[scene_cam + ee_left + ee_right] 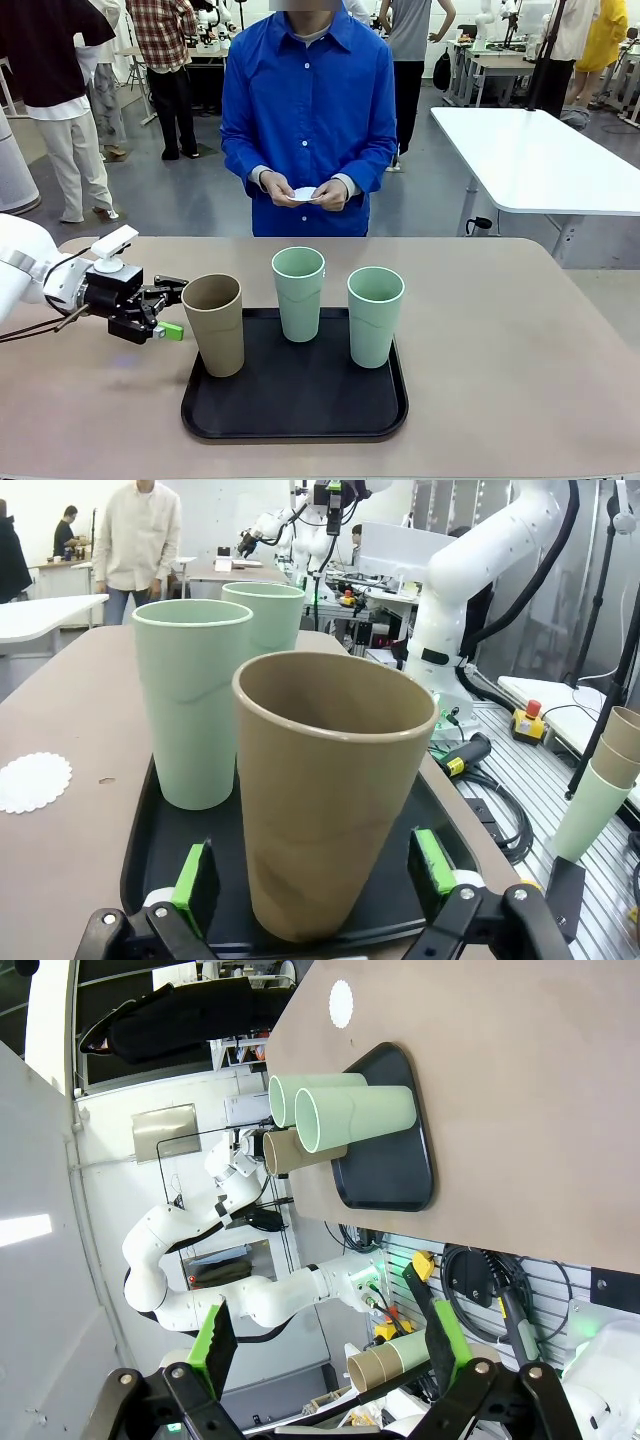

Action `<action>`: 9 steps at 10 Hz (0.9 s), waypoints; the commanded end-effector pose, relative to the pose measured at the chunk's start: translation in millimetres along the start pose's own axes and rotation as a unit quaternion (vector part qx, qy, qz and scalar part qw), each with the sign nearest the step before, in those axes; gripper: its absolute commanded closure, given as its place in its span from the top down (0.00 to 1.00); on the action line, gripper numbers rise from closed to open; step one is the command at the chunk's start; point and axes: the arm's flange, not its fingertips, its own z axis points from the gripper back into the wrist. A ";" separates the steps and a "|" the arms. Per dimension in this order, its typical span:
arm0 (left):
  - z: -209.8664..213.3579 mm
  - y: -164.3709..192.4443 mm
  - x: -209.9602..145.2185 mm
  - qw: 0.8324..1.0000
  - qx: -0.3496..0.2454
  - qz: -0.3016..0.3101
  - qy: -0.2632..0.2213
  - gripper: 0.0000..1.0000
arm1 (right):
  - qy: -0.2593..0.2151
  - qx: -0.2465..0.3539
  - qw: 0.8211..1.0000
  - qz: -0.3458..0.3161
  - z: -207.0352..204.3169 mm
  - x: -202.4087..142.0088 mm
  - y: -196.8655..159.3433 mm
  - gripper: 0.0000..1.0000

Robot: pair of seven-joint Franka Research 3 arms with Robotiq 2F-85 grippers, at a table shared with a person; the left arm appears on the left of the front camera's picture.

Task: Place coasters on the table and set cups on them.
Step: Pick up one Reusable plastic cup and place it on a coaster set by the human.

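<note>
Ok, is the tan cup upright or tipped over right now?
Upright. The tan cup stands mouth up on the left side of the black tray. The left gripper sits open beside it, not gripping.

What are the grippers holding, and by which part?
Nothing. The left gripper is open, aimed at the tan cup without gripping it; the right gripper is open and empty.

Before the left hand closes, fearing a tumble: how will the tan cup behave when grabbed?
The tan cup is tall and narrows toward its base, so a high push may tip it. Matte walls probably grip well. Seemingly empty, so likely light.
</note>
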 end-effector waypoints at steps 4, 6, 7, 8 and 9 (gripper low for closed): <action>-15.1 8.2 -6.0 0.999 -0.038 -0.018 0.002 1.00 | 0.002 0.011 1.000 0.001 -0.1 1.0 0.4 1.00; -20.6 10.7 -8.1 0.999 -0.045 -0.014 0.008 1.00 | 0.002 0.011 1.000 0.001 -0.1 1.0 0.4 1.00; -23.8 11.6 -10.3 0.999 -0.046 -0.014 0.011 1.00 | 0.002 0.011 1.000 0.001 -0.1 1.0 0.4 1.00; -28.6 12.7 -11.9 0.998 -0.049 -0.019 0.021 1.00 | 0.002 0.011 1.000 0.001 -0.1 1.0 0.4 1.00; -32.6 13.9 -13.7 0.998 -0.051 -0.024 0.027 1.00 | 0.002 0.011 1.000 0.001 -0.1 1.0 0.4 1.00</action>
